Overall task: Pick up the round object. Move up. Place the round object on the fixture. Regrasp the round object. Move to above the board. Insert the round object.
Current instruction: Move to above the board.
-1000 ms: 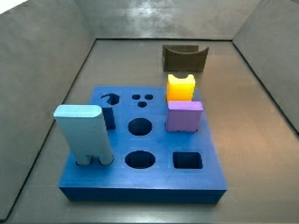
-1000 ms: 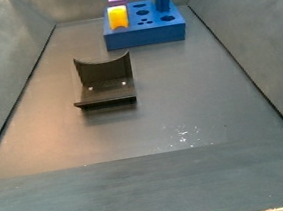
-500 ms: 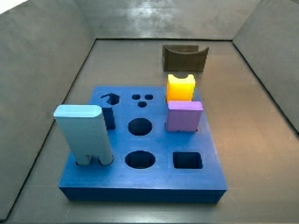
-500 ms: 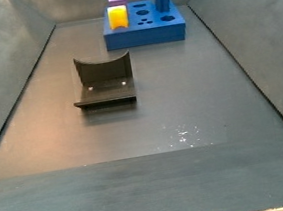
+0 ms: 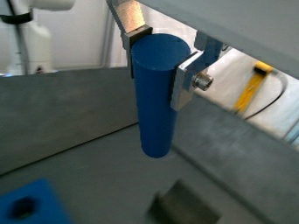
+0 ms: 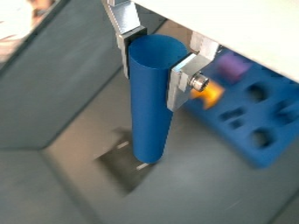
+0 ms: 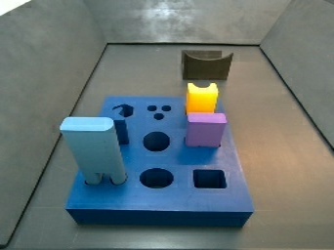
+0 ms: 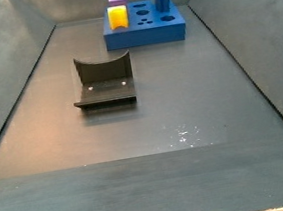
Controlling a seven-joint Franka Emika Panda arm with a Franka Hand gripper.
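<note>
The peg (image 5: 155,92) is held upright in the gripper (image 5: 162,54), jaws clamped near its top, high above the fixture (image 6: 126,159). It is judged rigid, light and smooth; slipping is possible, so a mid-length regrasp is advised.

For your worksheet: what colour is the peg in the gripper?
Dark blue round object, clearest in a wrist view.

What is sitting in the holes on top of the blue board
The board holds a yellow peg, a purple block and a pale blue block. Their lower ends are hidden. The end effector, holding the round object, is above.
</note>
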